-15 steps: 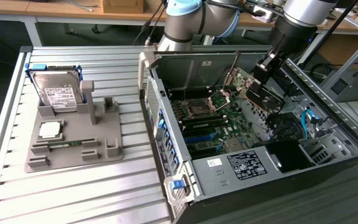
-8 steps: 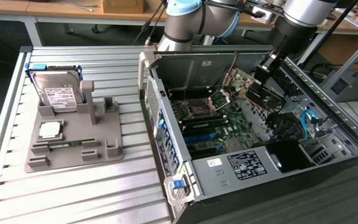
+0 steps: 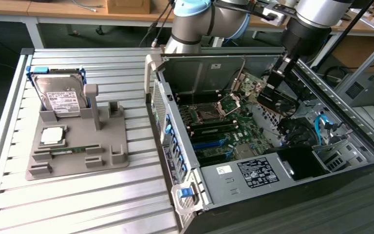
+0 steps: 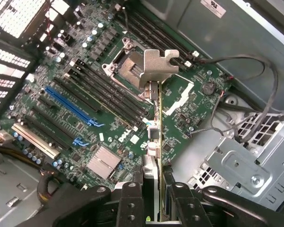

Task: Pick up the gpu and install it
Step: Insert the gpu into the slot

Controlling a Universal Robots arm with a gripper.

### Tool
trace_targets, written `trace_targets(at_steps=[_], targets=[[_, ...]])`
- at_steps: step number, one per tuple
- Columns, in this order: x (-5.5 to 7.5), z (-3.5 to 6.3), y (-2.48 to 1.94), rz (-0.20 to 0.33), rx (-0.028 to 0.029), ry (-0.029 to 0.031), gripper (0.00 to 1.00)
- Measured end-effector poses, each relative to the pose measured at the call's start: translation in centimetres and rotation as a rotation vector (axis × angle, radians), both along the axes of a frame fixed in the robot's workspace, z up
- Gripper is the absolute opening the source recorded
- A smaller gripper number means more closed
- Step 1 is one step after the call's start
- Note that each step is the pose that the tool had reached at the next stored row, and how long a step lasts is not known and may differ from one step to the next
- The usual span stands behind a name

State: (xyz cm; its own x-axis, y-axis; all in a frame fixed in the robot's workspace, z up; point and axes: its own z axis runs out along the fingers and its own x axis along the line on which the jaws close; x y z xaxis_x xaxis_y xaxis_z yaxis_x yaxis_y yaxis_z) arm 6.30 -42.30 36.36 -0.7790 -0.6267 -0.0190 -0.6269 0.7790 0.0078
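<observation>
- The claw [image 4: 154, 191] is clamped partway shut on the gpu [image 4: 154, 132], pinching the thin card edge-on between its two fingers [image 4: 131, 201].
- The gpu [image 3: 252, 87] is held up in the air above the motherboard [image 4: 109, 109], inside the open PC case [image 3: 194, 195]. Its silver bracket [image 4: 157, 66] is at the end away from the claw.
- The long blue slot [image 4: 68, 101] is off to one side of the card, not under it.
- Over on the exterior view's left, a grey tray [image 3: 70, 168] holds the hard drive [image 3: 60, 97] and a little memory stick [image 3: 70, 150].
</observation>
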Motion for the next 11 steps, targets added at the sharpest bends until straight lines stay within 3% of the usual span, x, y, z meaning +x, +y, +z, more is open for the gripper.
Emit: trace_targets(at_steps=[11], targets=[[-1.1, -0.01, -0.02, 0.079, 0.0004, 0.0, 0.27]])
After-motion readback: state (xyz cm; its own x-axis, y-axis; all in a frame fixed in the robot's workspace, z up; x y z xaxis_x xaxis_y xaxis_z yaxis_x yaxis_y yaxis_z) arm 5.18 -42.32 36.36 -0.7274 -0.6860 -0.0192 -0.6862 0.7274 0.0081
